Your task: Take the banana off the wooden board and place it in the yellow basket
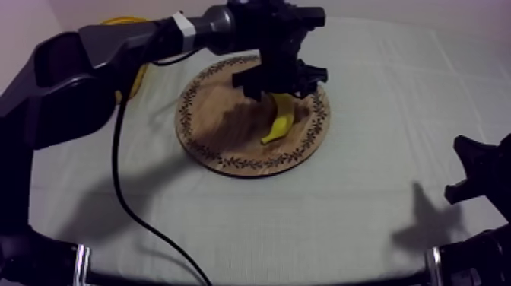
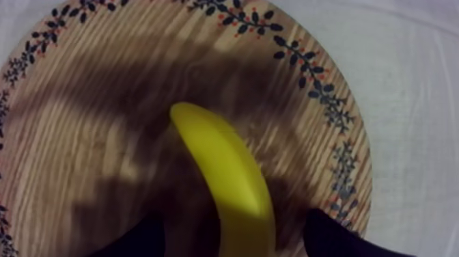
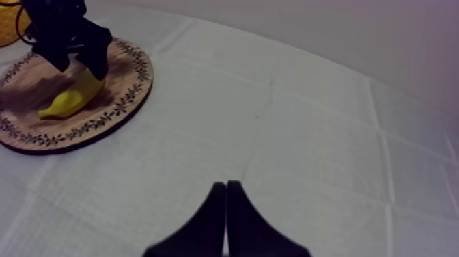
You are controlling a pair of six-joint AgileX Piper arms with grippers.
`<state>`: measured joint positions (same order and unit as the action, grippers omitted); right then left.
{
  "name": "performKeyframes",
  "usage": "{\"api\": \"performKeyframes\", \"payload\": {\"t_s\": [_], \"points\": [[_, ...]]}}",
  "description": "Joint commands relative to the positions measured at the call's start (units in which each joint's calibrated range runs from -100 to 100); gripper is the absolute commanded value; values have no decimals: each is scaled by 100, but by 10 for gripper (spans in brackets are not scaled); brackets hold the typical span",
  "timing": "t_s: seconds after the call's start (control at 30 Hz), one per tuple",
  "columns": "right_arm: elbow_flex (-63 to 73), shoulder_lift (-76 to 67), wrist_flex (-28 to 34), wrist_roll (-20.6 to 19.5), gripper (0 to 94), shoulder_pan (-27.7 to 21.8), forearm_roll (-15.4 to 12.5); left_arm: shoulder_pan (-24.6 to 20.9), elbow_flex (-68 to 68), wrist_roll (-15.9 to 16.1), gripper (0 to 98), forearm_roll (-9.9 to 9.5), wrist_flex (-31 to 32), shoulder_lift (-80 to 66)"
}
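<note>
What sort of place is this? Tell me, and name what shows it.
Probably a robot test bench rather than a home: a cloth-covered table, the left gripper of a black robot arm over a toy banana, and a round wooden board under the banana.

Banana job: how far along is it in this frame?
Done: the left gripper is down at the wooden board. In hand: its open fingers straddle the banana, which lies on the board, ungripped. Left: closing, lifting, and carrying it to the yellow basket. The right gripper rests shut, aside.

Grey left arm [image 1: 114, 38], white band [image 1: 181, 23], black tool [image 1: 283, 85]
</note>
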<state>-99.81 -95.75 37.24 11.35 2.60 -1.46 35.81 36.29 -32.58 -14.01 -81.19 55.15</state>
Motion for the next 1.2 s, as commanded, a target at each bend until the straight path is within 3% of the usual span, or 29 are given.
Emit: {"api": "performKeyframes", "payload": {"t_s": [0.0, 0.4, 0.5, 0.77, 1.17], "points": [[3, 0, -6, 1, 3, 0, 2, -5, 118, -5, 738, 5, 3, 130], [3, 0, -6, 1, 3, 0, 2, -28, 428, 62, 686, 13, 82, 534], [3, 0, -6, 1, 3, 0, 2, -36, 443, 130, 618, 10, 155, 569], [3, 0, -6, 1, 3, 0, 2, -92, 402, 349, 269, 43, 434, 589], [3, 0, -6, 1, 3, 0, 2, -159, 205, 564, 187, 126, 471, 107]]}}
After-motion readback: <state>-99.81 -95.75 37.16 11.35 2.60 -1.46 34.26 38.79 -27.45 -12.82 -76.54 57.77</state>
